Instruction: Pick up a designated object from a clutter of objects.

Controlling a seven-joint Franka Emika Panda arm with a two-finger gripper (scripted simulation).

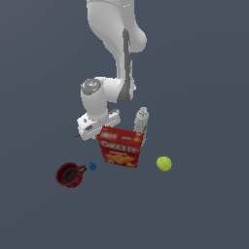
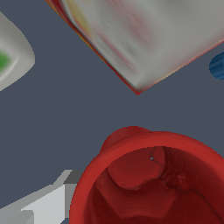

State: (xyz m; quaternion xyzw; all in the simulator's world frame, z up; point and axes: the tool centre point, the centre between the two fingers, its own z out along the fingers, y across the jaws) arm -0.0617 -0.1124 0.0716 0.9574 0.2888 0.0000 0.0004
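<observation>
The bright red tapered cup (image 2: 148, 183) fills the near part of the wrist view, seen from above with its rolled rim and open inside. It does not show in the exterior view, where the red cracker box (image 1: 120, 147) stands in front of that spot. My gripper's hand (image 1: 97, 124) hangs low just behind the box, its fingertips hidden. In the wrist view one grey finger (image 2: 48, 205) lies right against the cup's outer wall. The other finger is out of sight, so I cannot tell how the jaws stand.
The cracker box's corner (image 2: 144, 43) is close to the cup. A white bottle (image 1: 141, 120) stands behind the box and also shows in the wrist view (image 2: 13, 57). A yellow-green tennis ball (image 1: 164, 163), a dark red handled mug (image 1: 69, 174), a tiny blue piece (image 1: 92, 167) and a thin black tool (image 1: 76, 136) lie around.
</observation>
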